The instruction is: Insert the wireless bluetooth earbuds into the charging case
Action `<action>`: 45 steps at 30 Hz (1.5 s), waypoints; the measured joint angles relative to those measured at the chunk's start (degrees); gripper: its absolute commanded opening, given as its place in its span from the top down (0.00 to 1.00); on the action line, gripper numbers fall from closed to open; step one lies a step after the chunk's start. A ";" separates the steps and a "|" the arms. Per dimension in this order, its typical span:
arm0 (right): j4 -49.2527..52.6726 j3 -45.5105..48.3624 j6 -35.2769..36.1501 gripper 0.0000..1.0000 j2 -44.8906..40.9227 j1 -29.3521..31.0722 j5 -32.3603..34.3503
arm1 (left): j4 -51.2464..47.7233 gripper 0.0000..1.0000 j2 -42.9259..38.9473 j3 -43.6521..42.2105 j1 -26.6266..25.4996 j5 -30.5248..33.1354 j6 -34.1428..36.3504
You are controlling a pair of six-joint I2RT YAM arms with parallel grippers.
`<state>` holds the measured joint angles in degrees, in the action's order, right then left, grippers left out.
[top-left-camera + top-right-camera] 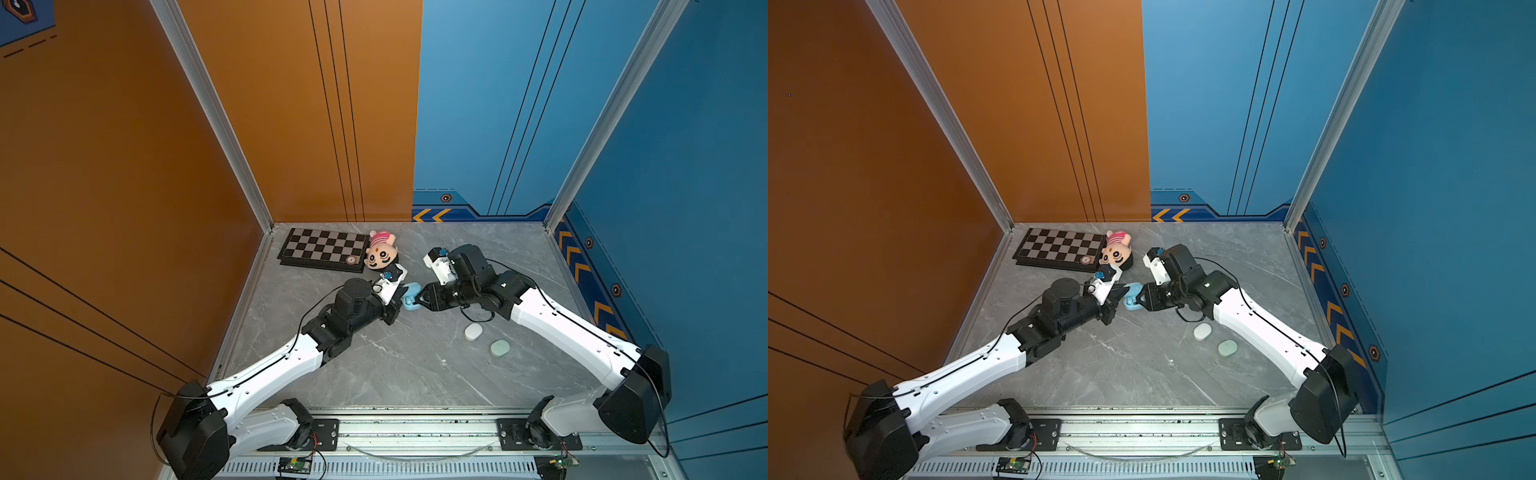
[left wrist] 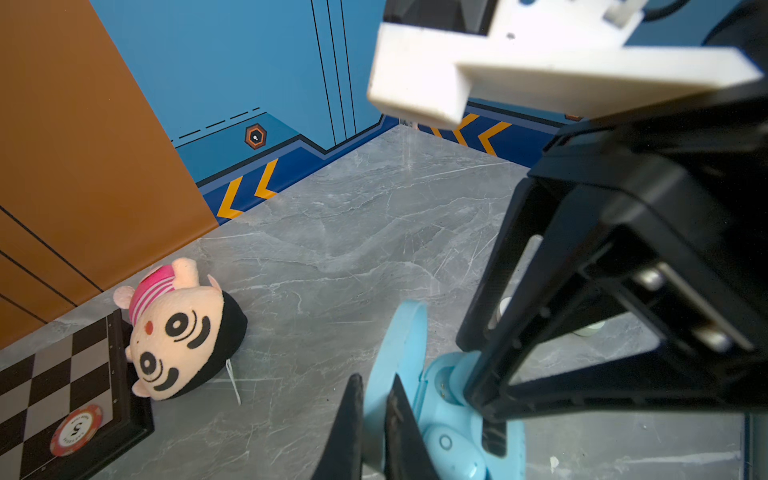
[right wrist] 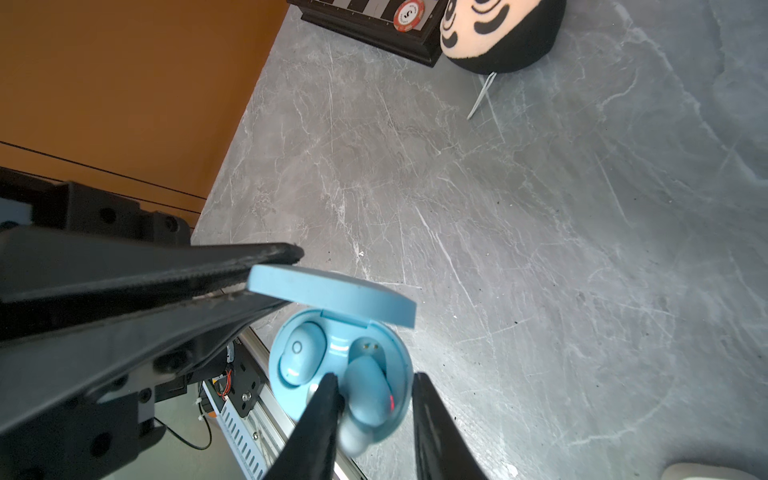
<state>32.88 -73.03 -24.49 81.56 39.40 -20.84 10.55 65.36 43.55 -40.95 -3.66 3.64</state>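
Grey marble-patterned tabletop (image 1: 395, 365) walled by orange panels (image 1: 124, 166) and blue panels (image 1: 478, 104). Mid-table, the left gripper (image 2: 375, 382) pinches tight the raised lid of a pale blue oval plastic charging case (image 3: 337, 345). One pale blue bean-shaped earbud (image 3: 299, 353) sits seated; the right gripper (image 3: 374, 376), jaws parted, straddles a second earbud (image 3: 368, 390) tilted in its socket.

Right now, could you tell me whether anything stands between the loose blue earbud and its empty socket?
Nothing visible does. The left gripper holds the lid up, clear of the empty socket. The loose earbud lies tilted at that socket's edge between the right gripper's open jaws; the other earbud sits in its own socket.
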 measured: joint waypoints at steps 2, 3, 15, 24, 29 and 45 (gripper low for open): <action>0.00 -0.02 0.00 0.73 0.09 -0.02 0.07 | -0.04 1.00 0.00 0.00 0.00 0.04 0.00; 0.00 -0.02 0.00 0.74 0.09 -0.02 0.11 | -0.09 1.00 0.00 0.00 0.00 0.17 0.00; 0.00 -0.68 0.04 0.85 0.11 0.00 0.48 | -0.81 1.00 0.02 0.00 -0.44 0.55 -0.02; -0.70 -0.72 0.33 0.85 0.09 0.04 1.27 | -0.48 1.00 0.02 0.00 -0.66 -0.07 -0.20; -1.70 -0.70 0.68 0.83 0.07 0.04 1.99 | -0.44 1.00 0.02 0.22 -0.66 -0.70 -0.24; -2.97 -0.37 1.64 0.66 -0.68 0.46 2.71 | -0.46 1.00 1.03 1.64 -0.66 -1.14 -0.44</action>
<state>29.91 -73.41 -22.85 80.88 39.86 -18.13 10.09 66.39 45.19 -41.60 -4.80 3.20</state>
